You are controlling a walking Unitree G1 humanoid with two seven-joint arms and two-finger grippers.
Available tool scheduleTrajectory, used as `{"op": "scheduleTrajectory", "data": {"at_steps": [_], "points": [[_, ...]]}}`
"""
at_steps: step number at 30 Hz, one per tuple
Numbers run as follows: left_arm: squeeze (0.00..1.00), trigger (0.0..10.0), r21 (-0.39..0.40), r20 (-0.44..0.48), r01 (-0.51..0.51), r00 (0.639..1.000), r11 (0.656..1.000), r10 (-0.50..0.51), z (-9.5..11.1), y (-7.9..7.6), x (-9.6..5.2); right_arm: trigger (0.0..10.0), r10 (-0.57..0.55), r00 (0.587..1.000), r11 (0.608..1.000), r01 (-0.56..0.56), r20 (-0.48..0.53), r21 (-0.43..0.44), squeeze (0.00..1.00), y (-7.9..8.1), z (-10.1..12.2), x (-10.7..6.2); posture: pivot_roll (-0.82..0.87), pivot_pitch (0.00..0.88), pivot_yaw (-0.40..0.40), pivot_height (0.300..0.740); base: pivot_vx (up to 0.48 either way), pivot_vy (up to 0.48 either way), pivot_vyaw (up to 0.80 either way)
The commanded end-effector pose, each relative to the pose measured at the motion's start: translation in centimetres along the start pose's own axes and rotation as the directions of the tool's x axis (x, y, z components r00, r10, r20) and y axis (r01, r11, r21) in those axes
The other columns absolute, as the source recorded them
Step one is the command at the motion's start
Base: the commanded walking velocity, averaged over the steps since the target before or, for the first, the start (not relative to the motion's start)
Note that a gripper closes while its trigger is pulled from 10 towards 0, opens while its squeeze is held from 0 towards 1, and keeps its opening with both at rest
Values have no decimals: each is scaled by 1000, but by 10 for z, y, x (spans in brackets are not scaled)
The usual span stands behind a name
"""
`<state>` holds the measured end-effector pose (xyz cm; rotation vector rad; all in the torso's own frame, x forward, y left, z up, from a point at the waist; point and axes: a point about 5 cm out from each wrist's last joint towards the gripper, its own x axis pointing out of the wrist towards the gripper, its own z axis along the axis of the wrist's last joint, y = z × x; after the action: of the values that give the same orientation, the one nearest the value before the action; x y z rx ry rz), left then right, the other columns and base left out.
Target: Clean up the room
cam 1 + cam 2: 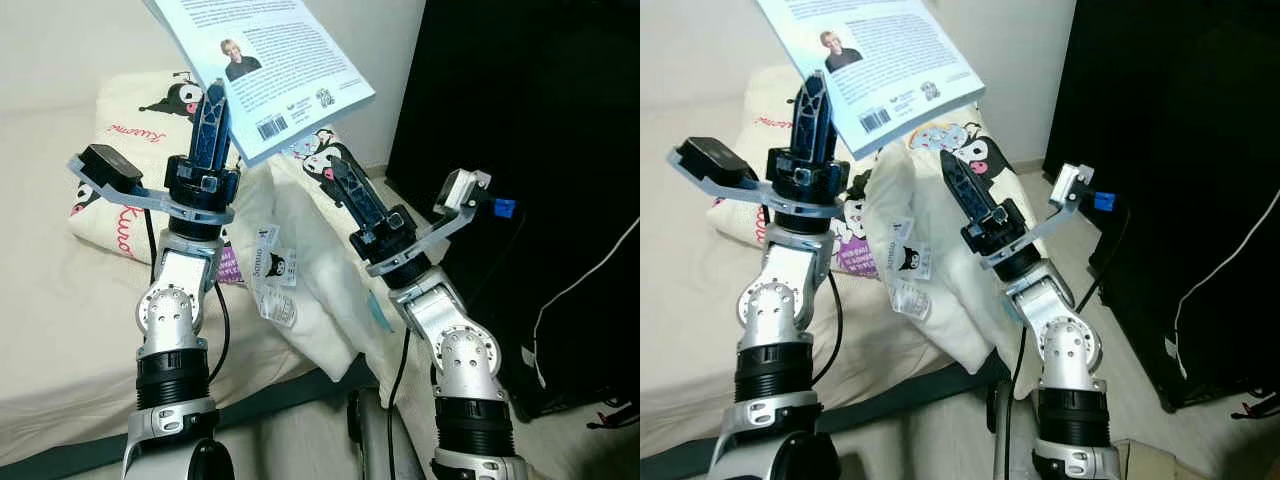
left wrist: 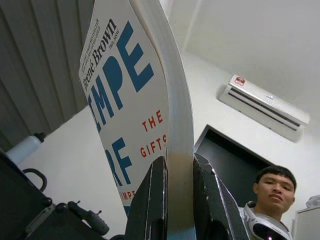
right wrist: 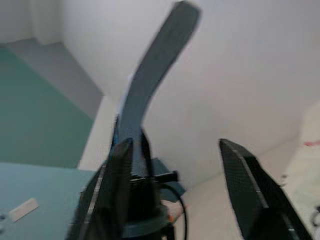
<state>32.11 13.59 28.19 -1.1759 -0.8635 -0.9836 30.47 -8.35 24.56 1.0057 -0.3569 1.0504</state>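
In the left eye view, the left end effector (image 1: 212,112) is raised above the bed (image 1: 50,290), its black fingers pointing up and pinching the lower edge of a book (image 1: 262,62). The book stands up and away from that end effector, back cover with barcode facing the camera, its long axis running up and leftward out of the frame. The right end effector (image 1: 338,170) sits lower and to the robot's right, fingers aimed up towards the book's lower corner but well short of it. Behind both arms lies a printed pillow (image 1: 140,130), with a white cushion (image 1: 320,290) beside it.

The right eye view shows the same layout: the book (image 1: 870,55) rises from the left end effector (image 1: 812,100), and the right end effector (image 1: 958,178) is apart from it, so the left arm alone carries the load.

In the left wrist view, two fingers (image 2: 150,200) press together on the book's (image 2: 135,100) bottom edge, front cover on one side, page block between them. A person (image 2: 270,200) stands beyond, under an air conditioner (image 2: 262,100).

In the right wrist view, the right end effector's fingers (image 3: 120,190) are spread with nothing between them, and the book's edge (image 3: 155,70) curves away ahead.

Any put-down likely depends on the left arm, since the book lies wholly on its side.
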Motion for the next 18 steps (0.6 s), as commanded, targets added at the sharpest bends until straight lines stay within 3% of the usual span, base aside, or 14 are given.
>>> {"op": "scheduleTrajectory", "data": {"at_steps": [1, 7, 8, 9, 10, 15, 18], "points": [[0, 10000, -13, 3, 47, 999, 999, -47, -2, -5, 3, 10000, 47, 999, 999, -46, -13, 24, 988, 6, -4, 1, -224, 99, 11, 520, 0, 0, 0], [0, 10000, -21, -1, 45, 999, 999, -45, -3, -5, 1, 10000, 28, 1000, 998, -28, -1, 51, 1000, 4, -4, 1, -223, 101, 12, 520, 0, 0, 0], [0, 10000, -23, -1, 46, 999, 999, -46, -3, -5, 1, 10000, 26, 1000, 998, -26, 5, 58, 263, 4, -3, 1, -221, 101, 12, 520, 0, 0, 0], [0, 10000, -23, -1, 46, 999, 999, -46, -3, -5, 1, 10000, 26, 1000, 998, -26, 5, 58, 263, 4, -3, 1, -221, 101, 12, 520, 0, 0, 0], [0, 10000, -33, -3, 53, 999, 998, -53, -3, -5, 1, 10000, 41, 999, 996, -43, 25, 73, 0, 5, 0, 2, -221, 101, 14, 520, 0, 0, 0], [0, 10000, -44, -9, 60, 998, 997, -60, -5, -5, -1, 10000, 93, 993, 991, -100, 73, 92, 0, 13, 9, 8, -221, 102, 17, 520, 0, 0, 0], [0, 10000, -52, -16, 61, 998, 997, -62, -7, -5, -3, 10000, 212, 973, 968, -222, 95, 115, 0, 28, 15, 16, -219, 100, 17, 520, 0, 0, 0]]}}
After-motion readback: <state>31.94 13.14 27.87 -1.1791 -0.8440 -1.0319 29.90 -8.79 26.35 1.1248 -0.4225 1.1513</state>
